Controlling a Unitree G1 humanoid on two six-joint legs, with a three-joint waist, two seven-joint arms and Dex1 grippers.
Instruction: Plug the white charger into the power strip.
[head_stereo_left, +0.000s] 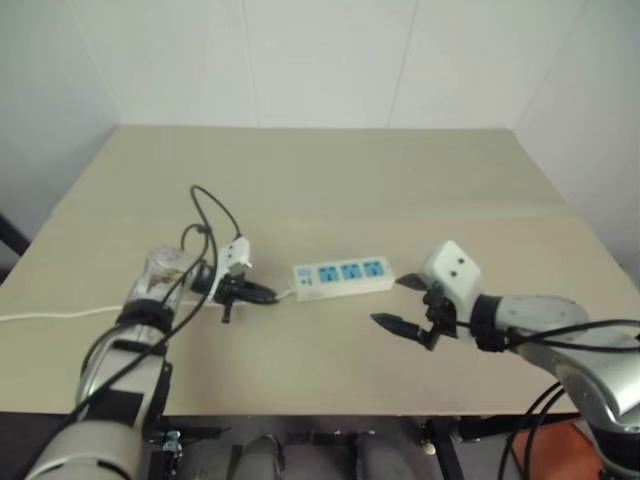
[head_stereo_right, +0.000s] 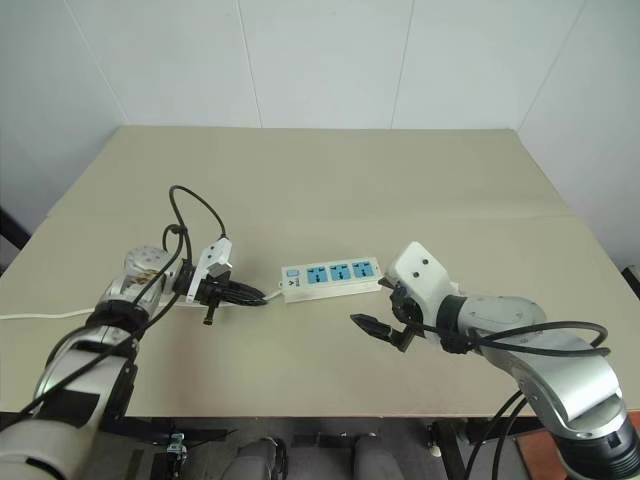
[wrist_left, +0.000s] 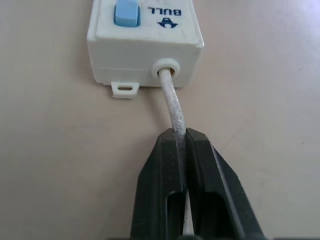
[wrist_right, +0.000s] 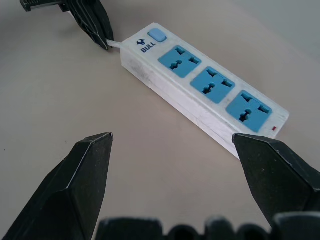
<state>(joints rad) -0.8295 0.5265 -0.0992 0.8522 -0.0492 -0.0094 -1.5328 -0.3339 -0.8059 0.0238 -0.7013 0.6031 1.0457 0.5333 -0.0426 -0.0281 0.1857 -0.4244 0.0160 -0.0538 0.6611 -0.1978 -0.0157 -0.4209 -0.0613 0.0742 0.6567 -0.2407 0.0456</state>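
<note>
The power strip (head_stereo_left: 342, 277) lies flat in the middle of the table, a long white bar with three blue sockets and a blue switch at its left end. Its thin white cord (wrist_left: 170, 105) leaves that end. My left gripper (wrist_left: 185, 137) is shut on the cord a short way from the strip's body; its black fingers (wrist_right: 97, 30) pinch the cord beside the switch end. My right gripper (head_stereo_left: 392, 302) stands open just right of and in front of the strip's other end, nothing between its fingers (wrist_right: 90, 165). The white charger is out of view.
The beige table (head_stereo_left: 330, 180) reaches back to a white wall. The strip's cord (head_stereo_left: 50, 314) trails off to the table's left edge. Black cables (head_stereo_left: 215, 215) loop above my left wrist. Bare tabletop lies behind and in front of the strip.
</note>
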